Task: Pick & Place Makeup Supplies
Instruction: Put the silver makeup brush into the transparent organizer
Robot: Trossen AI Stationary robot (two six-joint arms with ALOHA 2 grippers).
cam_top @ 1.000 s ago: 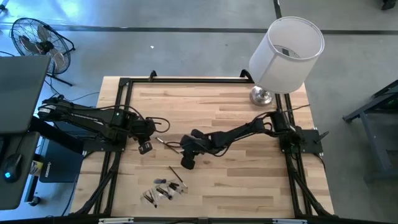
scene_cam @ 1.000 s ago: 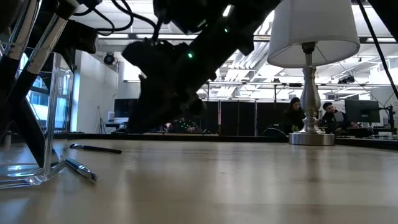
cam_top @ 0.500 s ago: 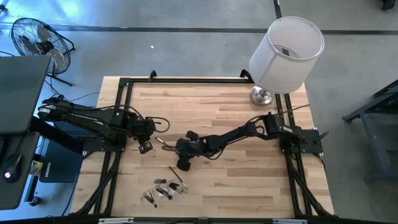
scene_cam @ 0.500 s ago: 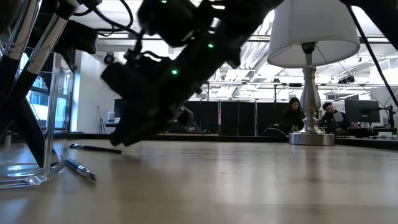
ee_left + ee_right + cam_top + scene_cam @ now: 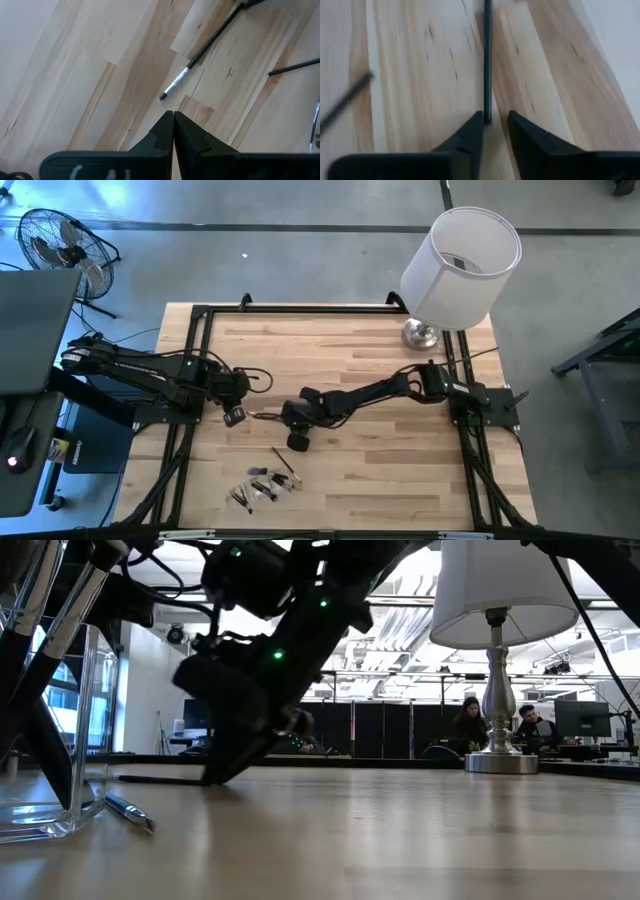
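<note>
Right gripper [image 5: 492,127]: down at the table surface near mid-table, reached in from the right side; fingers [image 5: 470,132] narrowly parted, one on each side of a thin dark brush handle [image 5: 487,60] — whether they press it cannot be told.
Brush at right gripper: lies flat on the wood, handle running straight out ahead of the fingers, its near end in the gap between them; in the high view a thin dark line [image 5: 266,416] sticking out from the gripper toward the left arm.
Left gripper [image 5: 173,131]: hovers over the left part of the table, just beside the right gripper; fingers pressed together, nothing between them.
Brush below left gripper [image 5: 200,52]: dark handle, silver ferrule, small dark tip — flat on the wood, tip just ahead of the closed fingertips, apart from them.
Loose brush [image 5: 284,459]: flat on the table, nearer the front edge than the right gripper, apart from it.
Clear holder [image 5: 55,730]: near the front edge, several brushes standing in it.
Lamp [image 5: 458,265]: white shade, back right corner of the table [image 5: 400,470].
</note>
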